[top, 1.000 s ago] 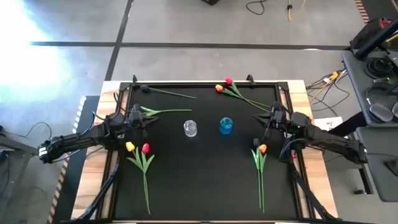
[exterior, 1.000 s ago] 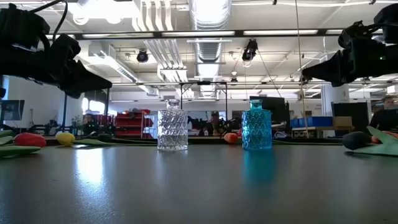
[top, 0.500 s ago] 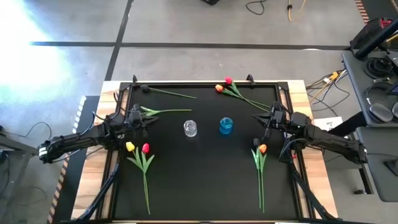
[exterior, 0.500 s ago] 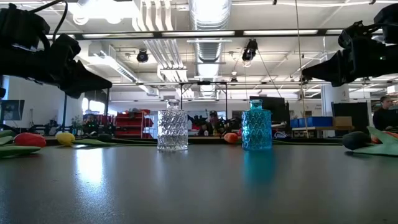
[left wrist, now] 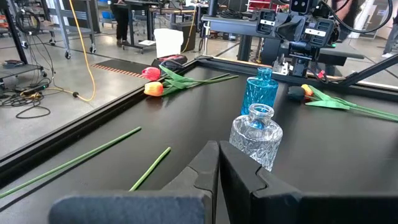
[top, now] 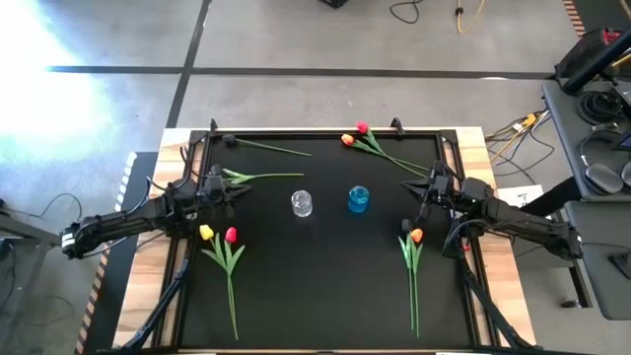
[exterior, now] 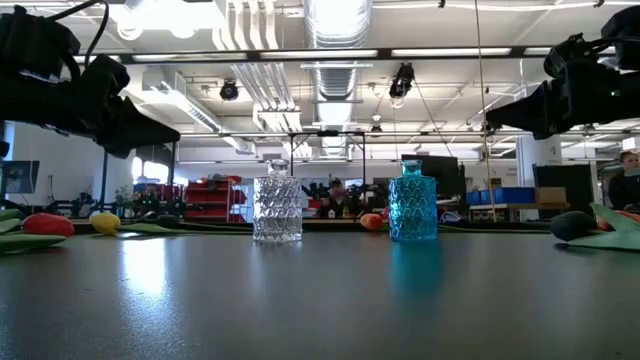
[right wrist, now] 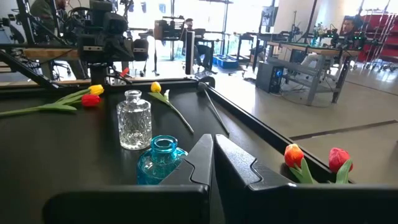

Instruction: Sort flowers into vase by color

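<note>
A clear glass vase (top: 302, 203) and a blue glass vase (top: 358, 198) stand upright side by side mid-table. The flowers lie flat on the black mat: a yellow (top: 205, 233) and a red tulip (top: 231, 235) near left, an orange one (top: 416, 235) near right, an orange (top: 347, 140) and a red one (top: 362, 127) at the far edge. Two more stems (top: 268, 148) (top: 264, 177) lie far left. My left gripper (top: 235, 192) hovers shut left of the clear vase. My right gripper (top: 419, 187) hovers shut right of the blue vase.
A raised black frame (top: 325, 132) borders the mat, with wooden table edges (top: 138, 256) outside it. Bare mat lies between and in front of the vases (exterior: 340, 290). Beyond the table, a workshop with benches and people shows in the low view.
</note>
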Controlling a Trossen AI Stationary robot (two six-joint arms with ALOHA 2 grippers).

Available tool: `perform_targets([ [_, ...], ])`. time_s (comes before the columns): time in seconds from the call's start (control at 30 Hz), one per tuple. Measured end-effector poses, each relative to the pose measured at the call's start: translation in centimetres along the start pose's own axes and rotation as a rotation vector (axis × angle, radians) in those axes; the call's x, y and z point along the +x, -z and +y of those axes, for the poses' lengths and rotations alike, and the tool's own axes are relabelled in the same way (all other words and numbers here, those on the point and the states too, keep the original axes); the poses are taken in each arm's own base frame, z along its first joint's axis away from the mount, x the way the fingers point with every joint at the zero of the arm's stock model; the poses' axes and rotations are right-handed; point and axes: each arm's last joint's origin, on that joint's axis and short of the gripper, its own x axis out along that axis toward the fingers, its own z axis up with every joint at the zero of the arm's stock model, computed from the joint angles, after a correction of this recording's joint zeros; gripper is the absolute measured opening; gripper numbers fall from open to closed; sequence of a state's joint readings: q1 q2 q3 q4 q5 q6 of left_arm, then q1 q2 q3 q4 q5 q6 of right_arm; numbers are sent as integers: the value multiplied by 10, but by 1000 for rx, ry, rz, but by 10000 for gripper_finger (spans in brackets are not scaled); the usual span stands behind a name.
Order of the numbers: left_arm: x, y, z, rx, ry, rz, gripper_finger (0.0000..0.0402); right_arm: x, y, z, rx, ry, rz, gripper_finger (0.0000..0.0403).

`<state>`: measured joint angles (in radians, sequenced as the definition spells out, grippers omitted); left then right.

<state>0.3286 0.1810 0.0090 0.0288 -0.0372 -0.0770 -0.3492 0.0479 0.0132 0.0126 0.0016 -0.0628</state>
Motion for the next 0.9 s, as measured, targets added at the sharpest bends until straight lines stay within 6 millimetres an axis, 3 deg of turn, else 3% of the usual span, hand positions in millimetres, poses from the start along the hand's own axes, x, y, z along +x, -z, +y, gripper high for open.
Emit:
perform_targets([
  [0.6,0,0,0,0,0,-1,0,0,-2,0,-4,4,-18,9],
  [0.73,0,0,0,0,0,0,0,-1,-14,-1,-39,7,-142,9],
  [0.9,0,0,0,0,0,-1,0,-6,-33,1,148,-114,-351,9],
])
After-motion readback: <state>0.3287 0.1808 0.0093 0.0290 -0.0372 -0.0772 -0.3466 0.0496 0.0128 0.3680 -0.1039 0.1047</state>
